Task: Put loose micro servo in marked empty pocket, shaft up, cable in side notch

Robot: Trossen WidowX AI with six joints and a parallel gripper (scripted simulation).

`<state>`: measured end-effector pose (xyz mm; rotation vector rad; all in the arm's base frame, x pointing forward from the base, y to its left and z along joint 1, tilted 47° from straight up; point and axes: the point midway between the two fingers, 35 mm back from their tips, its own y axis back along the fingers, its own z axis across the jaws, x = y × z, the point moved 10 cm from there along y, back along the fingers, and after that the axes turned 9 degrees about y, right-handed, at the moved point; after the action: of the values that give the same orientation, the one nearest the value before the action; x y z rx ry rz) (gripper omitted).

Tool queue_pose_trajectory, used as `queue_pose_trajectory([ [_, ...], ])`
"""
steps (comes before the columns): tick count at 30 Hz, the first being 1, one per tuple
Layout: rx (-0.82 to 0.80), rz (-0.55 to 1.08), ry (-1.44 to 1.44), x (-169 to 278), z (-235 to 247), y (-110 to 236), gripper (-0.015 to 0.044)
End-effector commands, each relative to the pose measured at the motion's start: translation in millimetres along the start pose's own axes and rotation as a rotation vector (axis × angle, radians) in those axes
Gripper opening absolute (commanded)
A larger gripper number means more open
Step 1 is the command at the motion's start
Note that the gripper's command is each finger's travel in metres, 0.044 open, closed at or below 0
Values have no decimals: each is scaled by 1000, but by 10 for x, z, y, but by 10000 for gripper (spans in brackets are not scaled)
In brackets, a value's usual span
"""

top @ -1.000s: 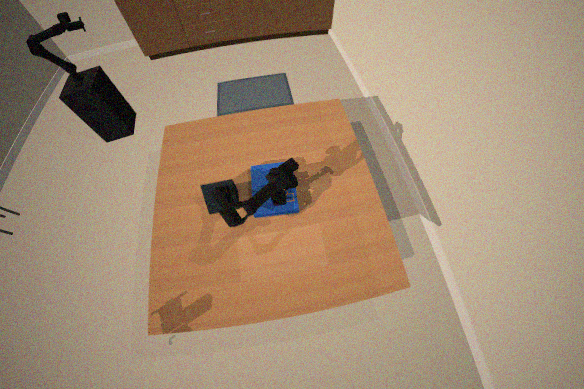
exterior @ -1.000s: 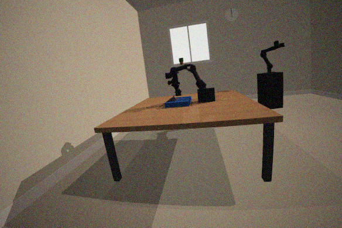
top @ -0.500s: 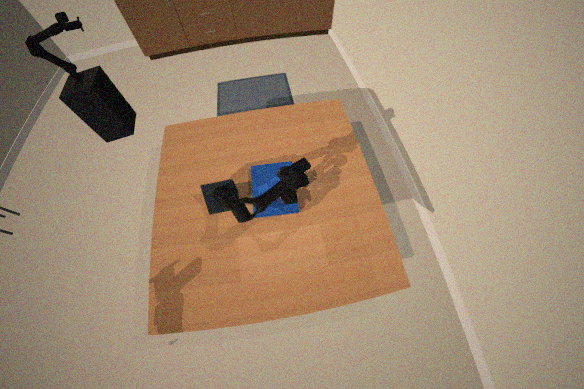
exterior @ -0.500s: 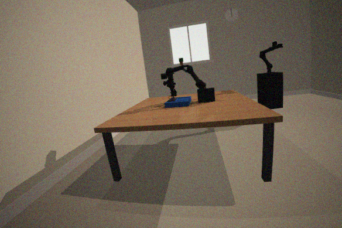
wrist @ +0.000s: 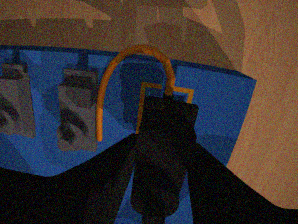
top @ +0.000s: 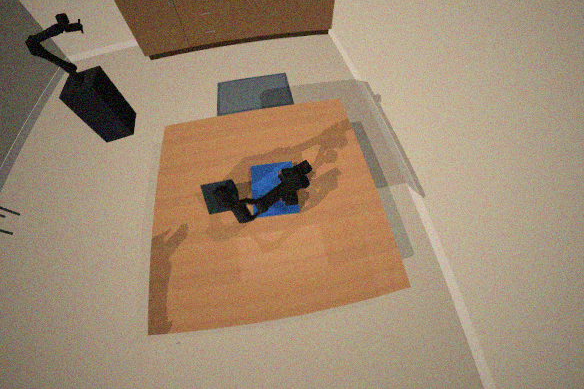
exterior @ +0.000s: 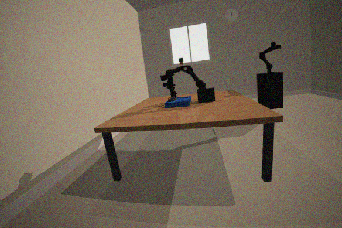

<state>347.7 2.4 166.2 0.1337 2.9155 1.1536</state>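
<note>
Arm (top: 270, 196) from above hides much of your blue deck (top: 267, 176) on the worktop (top: 300, 271). Side view: end effector (exterior: 173, 98) meets the deck, fingertips unreadable. Wrist view: it's clamped on the dark servo (wrist: 160, 163), covering the orange-outlined pocket (wrist: 149, 90); orange cable (wrist: 109, 90) arches beside.

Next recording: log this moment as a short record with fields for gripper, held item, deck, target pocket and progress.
gripper: gripper shut on the micro servo, over the deck
held item: micro servo, dark body between the fingers, its orange cable arching up and over
deck: blue deck on the wooden table, beside the arm's base; two seated servos at left in the wrist view
target pocket: orange-outlined pocket, partly hidden behind the servo
progress: servo not released; whether it is seated cannot be told
</note>
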Motion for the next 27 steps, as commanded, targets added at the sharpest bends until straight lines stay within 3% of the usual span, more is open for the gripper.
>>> queue_pose_trajectory([
  [1, 5, -2, 10, 3, 9, -24, 0],
  [27, 5, -3, 9, 3, 7, -184, 0],
])
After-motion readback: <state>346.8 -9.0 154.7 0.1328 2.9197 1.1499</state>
